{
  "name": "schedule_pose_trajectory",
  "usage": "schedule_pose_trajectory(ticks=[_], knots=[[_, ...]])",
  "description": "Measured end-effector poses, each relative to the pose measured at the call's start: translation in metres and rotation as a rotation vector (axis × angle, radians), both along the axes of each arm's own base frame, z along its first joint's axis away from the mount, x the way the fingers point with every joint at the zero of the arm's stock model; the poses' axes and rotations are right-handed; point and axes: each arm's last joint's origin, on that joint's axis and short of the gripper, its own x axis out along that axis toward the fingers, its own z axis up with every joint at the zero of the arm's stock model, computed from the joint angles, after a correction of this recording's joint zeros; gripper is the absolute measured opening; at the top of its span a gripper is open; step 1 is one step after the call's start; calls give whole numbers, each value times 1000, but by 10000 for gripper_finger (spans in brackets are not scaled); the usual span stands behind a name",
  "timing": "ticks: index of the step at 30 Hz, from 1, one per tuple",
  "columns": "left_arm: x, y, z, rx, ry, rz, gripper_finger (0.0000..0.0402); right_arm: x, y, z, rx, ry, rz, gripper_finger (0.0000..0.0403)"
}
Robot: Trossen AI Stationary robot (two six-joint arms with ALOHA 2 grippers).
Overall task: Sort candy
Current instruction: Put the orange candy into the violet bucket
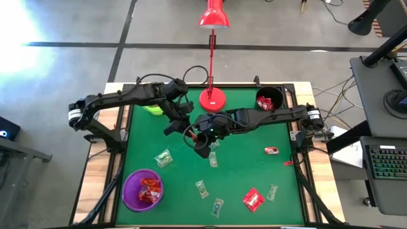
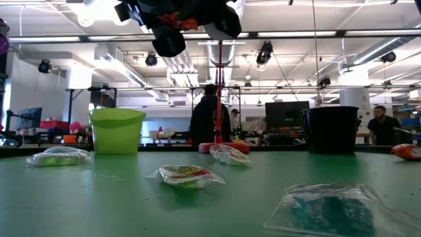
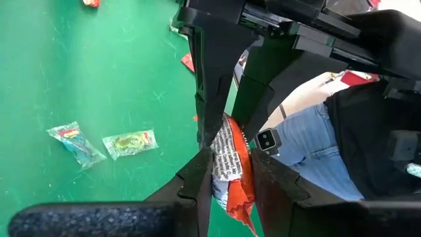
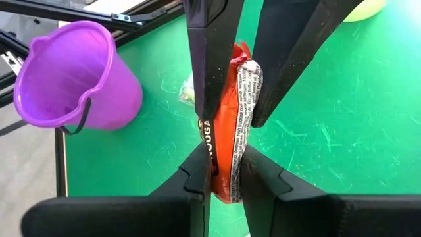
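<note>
You are looking at a hand-over in mid-air above the middle of the green table (image 1: 254, 172): both grippers are meeting on one orange candy (image 4: 230, 131), which is held roughly level between them, well clear of the cloth. The right gripper (image 4: 223, 174) is clamping one end of the wrapper, and the left gripper (image 3: 230, 178) is pinching the same sweet from the opposite end, its fingers (image 3: 200, 178) pressing on the crinkled foil. I judge that the two-handed hold is there so the sweet can change arms without dropping, since the purple cup (image 1: 142, 189) with red sweets in it is standing at the near left corner, on the left arm's side. The black cup (image 1: 269, 100) is standing at the far right and the lime-green cup (image 1: 152, 109) at the far left, partly under the left arm. Other sweets are lying scattered across the near half of the table, still to be sorted.
</note>
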Motion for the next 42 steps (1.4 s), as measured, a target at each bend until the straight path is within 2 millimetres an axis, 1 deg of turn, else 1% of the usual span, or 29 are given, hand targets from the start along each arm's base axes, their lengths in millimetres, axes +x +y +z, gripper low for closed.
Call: schedule_pose_trajectory(ticks=[4,7,15,21,30,36,42], knots=[[0,0,0,-2,3,-2,53,0,0,0,-1,-6,2,57],[0,0,0,-3,4,-2,47,0,0,0,-1,-6,2,67],[0,-1,0,-5,7,-1,45,1,0,1,2,-8,4,84],[0,-1,-1,-8,10,1,45,1,0,1,2,-9,4,105],[-3,-1,-3,-14,45,5,45,1,0,2,-2,-21,9,107],[-11,-4,-7,-37,135,-6,45,-2,0,7,-2,-29,8,107],[-32,-13,-5,-73,263,-41,45,-6,0,12,-11,-38,18,106]])
